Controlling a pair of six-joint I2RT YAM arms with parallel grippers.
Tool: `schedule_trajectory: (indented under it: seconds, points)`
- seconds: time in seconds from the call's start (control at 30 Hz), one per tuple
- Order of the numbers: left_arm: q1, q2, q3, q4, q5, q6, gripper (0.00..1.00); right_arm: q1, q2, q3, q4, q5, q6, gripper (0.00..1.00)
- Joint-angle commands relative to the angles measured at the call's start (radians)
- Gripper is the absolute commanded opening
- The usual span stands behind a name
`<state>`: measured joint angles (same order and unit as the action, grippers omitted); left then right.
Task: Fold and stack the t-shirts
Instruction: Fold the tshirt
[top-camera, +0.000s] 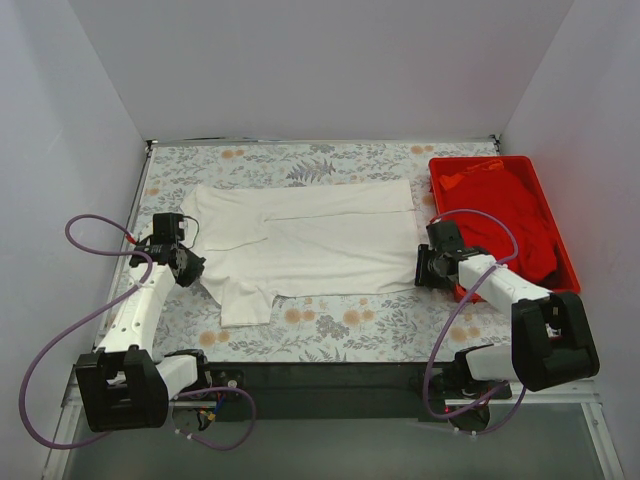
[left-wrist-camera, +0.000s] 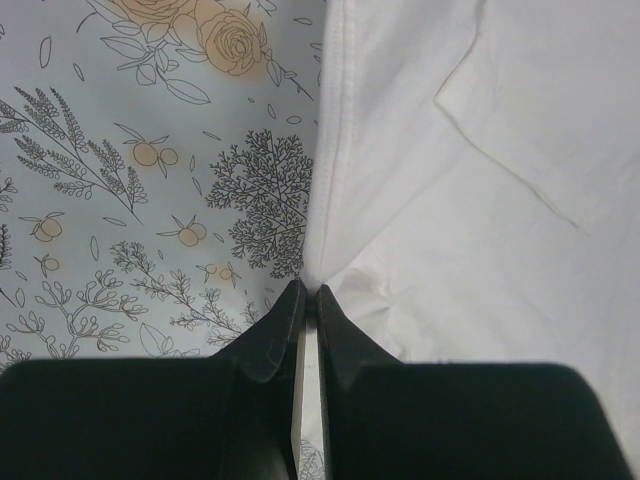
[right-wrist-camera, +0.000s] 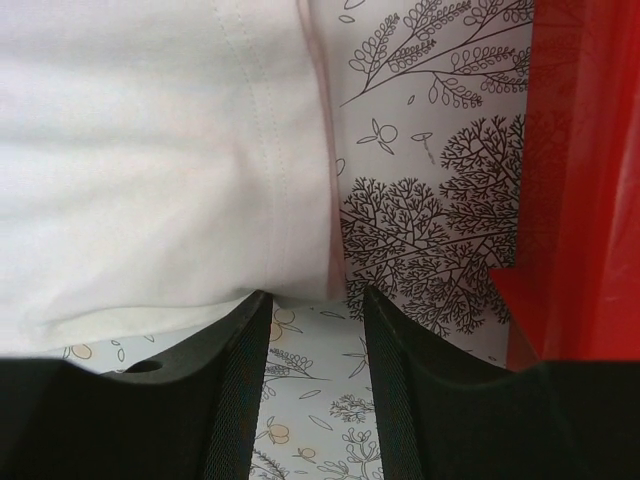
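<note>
Two arms bracket a white t-shirt (top-camera: 310, 240) lying flat, partly folded in on itself, in the middle of the floral tablecloth (top-camera: 330, 330). A red t-shirt (top-camera: 520, 225) waits bunched in the red tray (top-camera: 480, 162) at the far right.

At the shirt's left edge the left gripper (left-wrist-camera: 308, 290) has its jaws pressed together, apparently pinching the fabric, which puckers toward the tips. At the right edge the right gripper (right-wrist-camera: 315, 300) stands part open and holds nothing. The hem corner lies just ahead of its fingers, and only tablecloth shows in the gap.

The risks, as judged from here:

- **Thin bite:** the left pinch looks shallow (a sliver of cloth at most), so a lift could let it slip free.
- **One layer only:** the pinch may catch just one layer, which would spoil the fold.
- **Missed hem:** the right jaws sit slightly off the hem, so closing here could miss it or nip the tablecloth instead and drag that along.
- **Uneven lift:** with only one side secured, a lift would likely pull the shirt askew.
- **Tray contact:** the right arm works close beside the tray wall, and a wide swing could knock it.
</note>
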<state>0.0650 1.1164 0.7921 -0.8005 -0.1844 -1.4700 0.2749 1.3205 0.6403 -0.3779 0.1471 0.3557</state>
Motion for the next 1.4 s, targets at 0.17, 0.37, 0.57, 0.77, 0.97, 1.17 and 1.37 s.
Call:
schedule_trajectory:
  seconds: [0.17,0.37,0.57,0.77,0.97,1.17,1.37]
  points:
    - [0.002,-0.033,0.007,0.0,0.011,0.011,0.0,-0.005,-0.003,0.05,0.028,-0.011,0.015,0.48]
    - [0.002,-0.04,0.006,0.001,0.016,0.011,0.0,-0.006,0.014,0.041,0.039,0.0,0.012,0.48]
    - [0.002,-0.036,0.006,0.003,0.019,0.013,0.0,-0.008,0.045,0.016,0.059,-0.003,-0.001,0.45]
    - [0.002,-0.041,0.016,-0.005,0.014,0.016,0.0,-0.009,0.048,-0.016,0.054,-0.018,-0.014,0.25]
    - [0.002,-0.043,0.041,-0.026,-0.003,0.022,0.0,-0.014,-0.015,-0.03,-0.032,-0.003,-0.026,0.02]
    - [0.002,-0.046,0.075,-0.057,-0.009,0.022,0.0,-0.013,-0.093,-0.016,-0.153,-0.011,-0.037,0.02]
    - [0.002,-0.058,0.096,-0.095,-0.01,0.023,0.0,-0.016,-0.145,0.007,-0.219,-0.023,-0.057,0.01]
